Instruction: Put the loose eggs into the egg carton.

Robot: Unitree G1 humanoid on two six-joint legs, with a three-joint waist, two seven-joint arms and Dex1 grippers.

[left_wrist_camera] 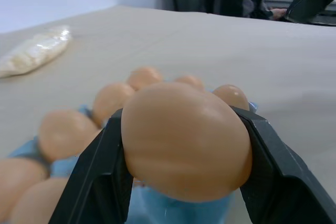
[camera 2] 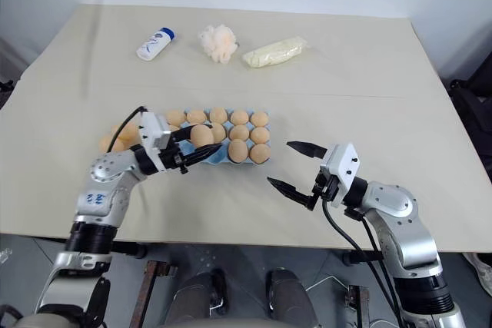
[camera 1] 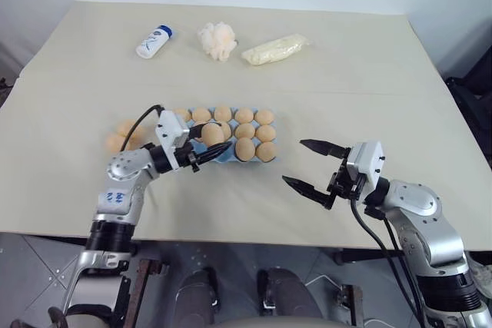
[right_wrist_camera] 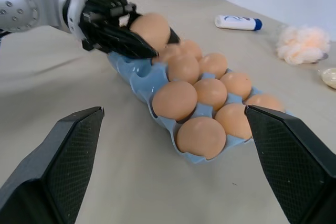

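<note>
The light blue egg carton [right_wrist_camera: 135, 75] lies mid-table with tan eggs in most of its cups. My left gripper [camera 1: 218, 142] hangs over the carton's near left end, shut on one egg [left_wrist_camera: 184, 140] that is pinched between its two black fingers. A few loose eggs [camera 1: 121, 136] lie on the table just left of the carton, behind my left forearm. To the right of the carton my right gripper [camera 1: 293, 160] stands open and empty, its fingers pointing toward the carton's right end.
Along the far side of the table lie a white bottle with a blue cap [camera 1: 154, 41], a fluffy peach puff [camera 1: 217, 41] and a clear bag of pale material [camera 1: 275, 49]. The table's front edge runs just below both arms.
</note>
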